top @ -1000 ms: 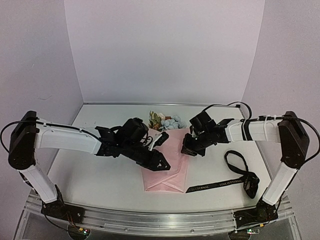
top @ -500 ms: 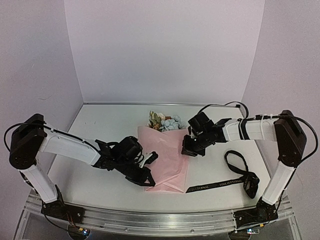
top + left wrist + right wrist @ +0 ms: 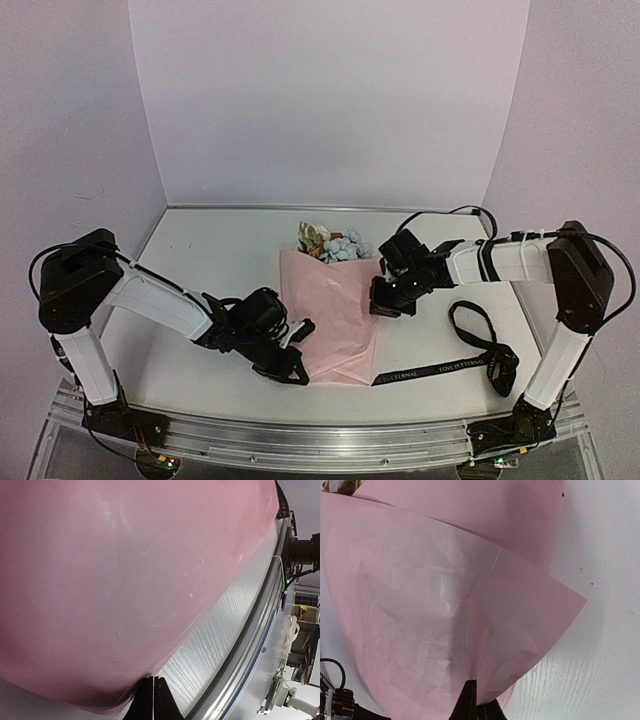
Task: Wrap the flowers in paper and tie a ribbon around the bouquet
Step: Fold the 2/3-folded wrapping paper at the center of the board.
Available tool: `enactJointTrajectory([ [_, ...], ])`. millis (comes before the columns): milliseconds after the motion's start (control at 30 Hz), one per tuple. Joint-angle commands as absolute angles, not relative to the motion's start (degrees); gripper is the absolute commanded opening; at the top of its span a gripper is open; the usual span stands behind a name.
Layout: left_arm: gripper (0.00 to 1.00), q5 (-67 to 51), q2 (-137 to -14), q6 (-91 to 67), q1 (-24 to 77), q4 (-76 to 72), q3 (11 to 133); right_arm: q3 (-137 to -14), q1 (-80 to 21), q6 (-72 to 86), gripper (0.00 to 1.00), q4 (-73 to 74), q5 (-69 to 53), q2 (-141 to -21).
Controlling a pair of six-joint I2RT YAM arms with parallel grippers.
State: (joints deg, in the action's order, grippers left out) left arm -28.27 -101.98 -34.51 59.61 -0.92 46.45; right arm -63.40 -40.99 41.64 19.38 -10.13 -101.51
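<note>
Paper location: the paper (image 3: 335,315) lies at the middle of the surface (image 3: 200,260), folded over on itself.
Paper appearance: pale pink, thin and slightly glossy, with soft creases. The upper layer bulges upward.
Flowers: the flowers (image 3: 335,245) show blue, cream and orange-brown blooms just beyond the far edge of the paper. The stems are hidden under the paper.
Ribbon: the ribbon (image 3: 470,345) lies to the right of the paper. It is black with light lettering. One flat end lies just beside the near right corner of the paper, and whether they touch cannot be told. The rest is looped farther right.
Left end effector: the left end effector (image 3: 290,365) is at the near left corner of the paper, jaws closed on the paper's edge.
Right end effector: the right end effector (image 3: 388,300) is at the right edge of the paper, jaws closed on a fold.
Top external view only: blooms, ribbon and both arms appear together, one arm on each side of the paper.
Left wrist view only: the pink sheet fills most of the frame above the pinched fingertips (image 3: 152,700). Beside it are bare woodgrain and a metal rail (image 3: 260,630).
Right wrist view only: two overlapping layers and a long crease run down to the closed fingertips (image 3: 475,702).
</note>
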Motion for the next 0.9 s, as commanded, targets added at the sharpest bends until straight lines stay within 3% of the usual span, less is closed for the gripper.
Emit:
enactJointTrajectory([
  [0,0.03,-29.38,-103.51,-35.37,59.41,-4.83,45.78,-64.75,-40.69,40.43,0.00,21.08,-9.50,-99.25],
  [67,0.03,-29.49,-103.70,-35.63,59.35,-5.31,45.63,-65.14,-40.70,40.50,0.00,21.83,-10.48,-98.88],
  [233,0.03,-29.75,-104.09,-35.52,59.38,-5.57,45.86,-65.20,-41.15,40.42,0.22,27.27,-10.93,-94.79],
  [367,0.02,-30.42,-104.52,-35.26,59.39,-5.60,46.01,-63.89,-42.25,40.93,0.26,30.76,-11.32,-90.25],
  [567,0.02,-31.17,-105.03,-34.98,59.41,-5.94,45.93,-64.76,-48.18,43.09,0.18,31.41,-12.87,-88.20],
  [867,0.01,-31.87,-105.31,-34.53,59.41,-5.68,46.49,-70.69,-52.38,50.55,0.14,20.11,-17.95,-100.55],
])
